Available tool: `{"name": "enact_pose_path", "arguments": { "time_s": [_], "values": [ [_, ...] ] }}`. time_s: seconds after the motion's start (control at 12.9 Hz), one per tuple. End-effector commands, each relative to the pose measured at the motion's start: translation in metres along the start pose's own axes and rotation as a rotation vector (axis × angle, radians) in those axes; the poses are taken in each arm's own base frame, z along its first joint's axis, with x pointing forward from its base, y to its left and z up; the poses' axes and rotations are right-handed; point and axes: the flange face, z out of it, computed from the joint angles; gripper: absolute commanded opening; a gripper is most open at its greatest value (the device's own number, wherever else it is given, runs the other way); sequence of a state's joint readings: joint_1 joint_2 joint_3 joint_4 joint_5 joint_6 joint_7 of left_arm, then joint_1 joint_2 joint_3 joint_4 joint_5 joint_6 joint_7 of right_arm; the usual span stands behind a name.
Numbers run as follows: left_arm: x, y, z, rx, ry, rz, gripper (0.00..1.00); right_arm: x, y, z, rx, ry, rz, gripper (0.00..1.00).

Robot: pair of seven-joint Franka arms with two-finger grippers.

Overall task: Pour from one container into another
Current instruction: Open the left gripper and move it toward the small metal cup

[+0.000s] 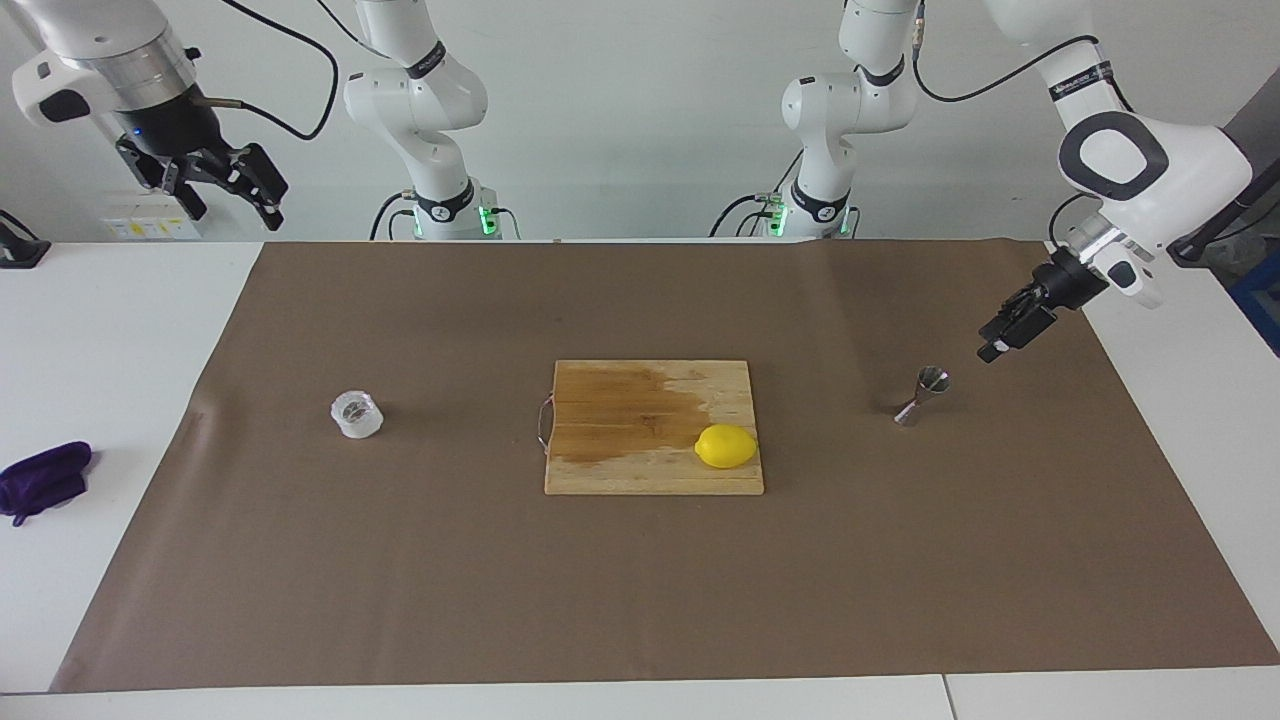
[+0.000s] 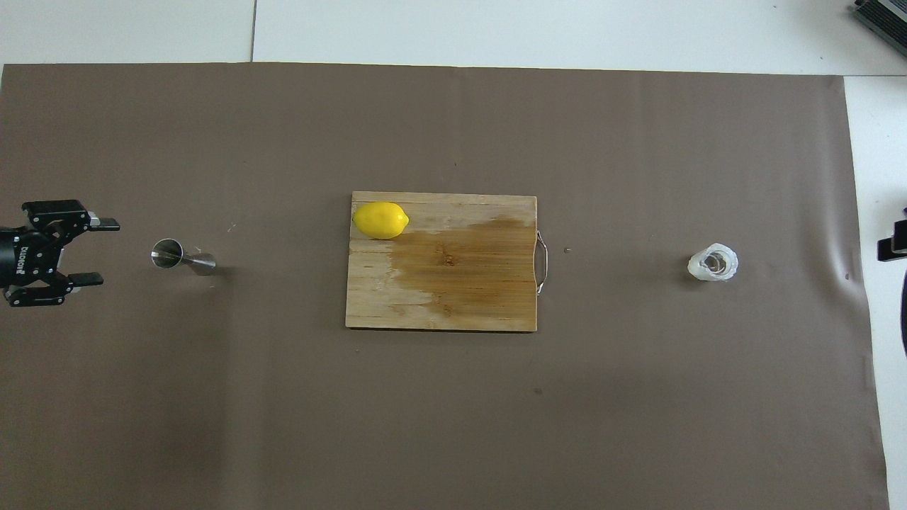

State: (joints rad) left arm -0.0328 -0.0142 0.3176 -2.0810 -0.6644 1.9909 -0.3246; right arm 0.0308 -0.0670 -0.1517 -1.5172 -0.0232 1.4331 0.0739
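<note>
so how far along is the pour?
Done: nothing; plastic cup and steel jigger stand untouched at opposite ends of the cutting board. In hand: left gripper, jaws open, empty, in the air beside the jigger. Right gripper waits, raised, open. Left: grasp, carry, pour.

Shiny steel jigger (image 1: 922, 396) – translucent plastic cup (image 1: 357, 414) – matt wooden board (image 1: 640, 455)
</note>
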Motion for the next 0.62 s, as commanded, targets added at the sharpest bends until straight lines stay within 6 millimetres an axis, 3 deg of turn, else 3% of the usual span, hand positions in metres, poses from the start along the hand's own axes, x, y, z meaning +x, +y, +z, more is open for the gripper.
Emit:
{"name": "enact_pose_path", "arguments": {
  "time_s": [0.0,0.23,0.54],
  "values": [
    [0.012,-0.028,0.011,-0.085,-0.027,-0.165,1.00,-0.007,0.001,-0.001,0.022,-0.006,-0.020,1.00],
    [0.022,-0.040,0.031,-0.119,-0.084,-0.245,1.00,-0.007,0.002,-0.001,0.022,-0.006,-0.020,1.00],
    [0.057,-0.090,0.040,-0.193,-0.174,-0.430,1.00,-0.007,0.002,-0.001,0.022,-0.006,-0.020,1.00]
  ]
}}
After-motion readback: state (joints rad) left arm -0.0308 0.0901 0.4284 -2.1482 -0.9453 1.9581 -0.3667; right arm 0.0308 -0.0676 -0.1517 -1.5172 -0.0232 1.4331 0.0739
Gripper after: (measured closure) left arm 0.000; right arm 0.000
